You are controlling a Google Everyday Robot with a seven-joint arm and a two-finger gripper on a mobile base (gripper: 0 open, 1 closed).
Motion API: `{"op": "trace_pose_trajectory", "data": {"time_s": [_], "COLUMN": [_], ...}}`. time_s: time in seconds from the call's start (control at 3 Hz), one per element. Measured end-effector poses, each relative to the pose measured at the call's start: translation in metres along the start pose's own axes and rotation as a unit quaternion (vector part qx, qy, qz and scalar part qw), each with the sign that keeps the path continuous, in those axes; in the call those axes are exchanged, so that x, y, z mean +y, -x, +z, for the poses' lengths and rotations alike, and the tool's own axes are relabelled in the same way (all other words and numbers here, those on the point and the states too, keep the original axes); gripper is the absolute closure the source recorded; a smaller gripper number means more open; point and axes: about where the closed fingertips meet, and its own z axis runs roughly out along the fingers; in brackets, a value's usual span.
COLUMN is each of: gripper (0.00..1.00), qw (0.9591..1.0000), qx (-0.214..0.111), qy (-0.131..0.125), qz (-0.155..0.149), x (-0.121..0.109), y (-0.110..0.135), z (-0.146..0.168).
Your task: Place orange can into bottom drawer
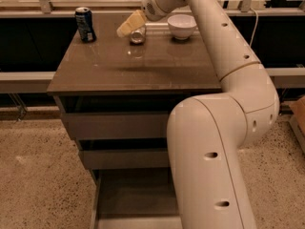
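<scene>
In my one camera view, the orange can (137, 35) sits on the desk (119, 70) near its far edge, not yet lifted. My gripper (130, 24) hangs above that far edge, tilted down over the can's left side, I judge to line up a grasp. Whether the jaws are apart or together I cannot tell. Below the desk's front, the bottom drawer (138, 194) is pulled out, ready to receive the can. A blue can (86, 24) occupies the desk's far left corner.
</scene>
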Motion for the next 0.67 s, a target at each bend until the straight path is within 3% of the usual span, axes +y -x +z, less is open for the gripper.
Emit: {"op": "trace_pose_trajectory", "data": {"time_s": [0.33,0.67], "gripper": [0.0,0.0], "qw": [0.9984,0.9897], "qx": [-0.016,-0.018], "qy": [-0.042,-0.108], "qz": [0.033,0.092], "x": [-0.015,-0.031], "y": [0.017,0.036], "z": [0.037,0.074]}}
